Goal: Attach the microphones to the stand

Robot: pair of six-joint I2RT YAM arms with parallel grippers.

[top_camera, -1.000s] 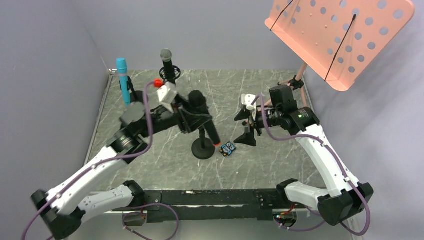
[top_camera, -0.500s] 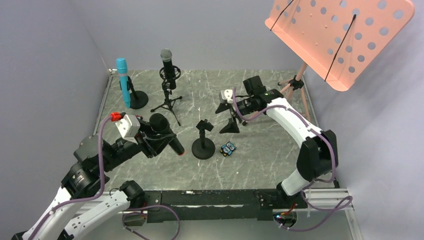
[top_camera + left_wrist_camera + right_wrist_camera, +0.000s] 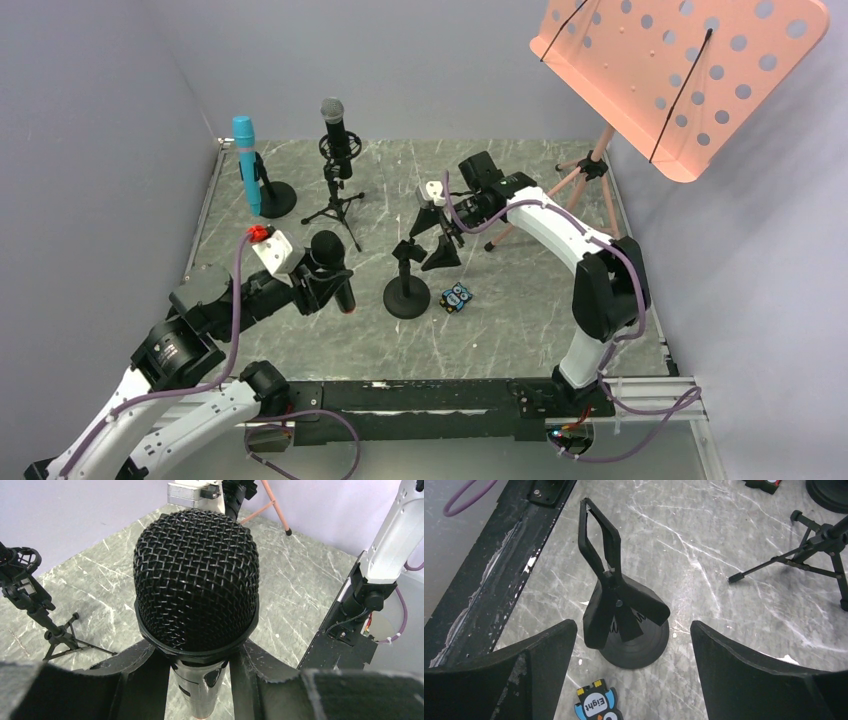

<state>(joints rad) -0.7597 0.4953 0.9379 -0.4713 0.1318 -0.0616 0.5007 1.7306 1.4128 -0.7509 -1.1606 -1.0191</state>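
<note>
Close quarters: the mesh head of the all-black microphone (image 3: pixel 196 580) is blocking most of its own barrel in the left wrist view, its tail end blurring out. In the right wrist view, the owl figure (image 3: pixel 596 705) is being cropped at the bottom, the tripod stand (image 3: pixel 819 542) at the right.

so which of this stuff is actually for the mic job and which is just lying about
For the job: all-black microphone; empty clip stand; blue microphone and silver-headed microphone, both already mounted.
Lying about: owl figure; pink music stand.
</note>
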